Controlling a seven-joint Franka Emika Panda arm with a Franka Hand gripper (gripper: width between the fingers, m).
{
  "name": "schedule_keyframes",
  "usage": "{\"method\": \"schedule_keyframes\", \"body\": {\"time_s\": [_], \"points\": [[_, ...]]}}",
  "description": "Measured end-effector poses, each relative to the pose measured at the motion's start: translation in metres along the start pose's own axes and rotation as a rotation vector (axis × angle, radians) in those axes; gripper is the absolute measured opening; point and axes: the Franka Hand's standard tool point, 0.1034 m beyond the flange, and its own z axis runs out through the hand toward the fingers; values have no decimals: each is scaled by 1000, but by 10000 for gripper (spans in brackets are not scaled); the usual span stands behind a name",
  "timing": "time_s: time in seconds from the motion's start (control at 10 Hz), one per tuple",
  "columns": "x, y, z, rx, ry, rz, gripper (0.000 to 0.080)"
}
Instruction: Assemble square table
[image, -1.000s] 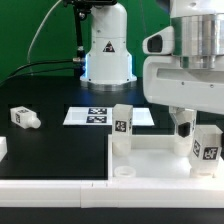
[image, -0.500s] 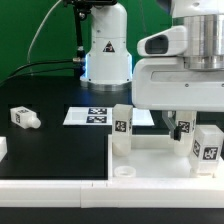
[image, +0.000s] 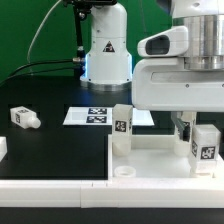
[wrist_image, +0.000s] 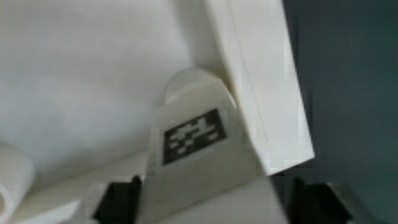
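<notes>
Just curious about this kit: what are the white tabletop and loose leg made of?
Tabletop: probably matte white plastic, given its smooth moulded rim. Loose leg: seemingly the same plastic, even white, blocky, with a black-and-white printed tag.

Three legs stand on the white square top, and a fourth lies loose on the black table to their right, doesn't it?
Wrong side: the loose leg lies to the exterior view's left of them, as that view shows. The three other legs do stand on the square top.
</notes>
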Motion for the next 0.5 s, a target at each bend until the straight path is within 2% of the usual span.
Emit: {"method": "schedule_keyframes", "body": {"time_s": [0.1, 0.5], "points": [[0, 2, 0, -3, 0, 62, 285], [-2, 4, 1, -19, 13, 600, 285]]}}
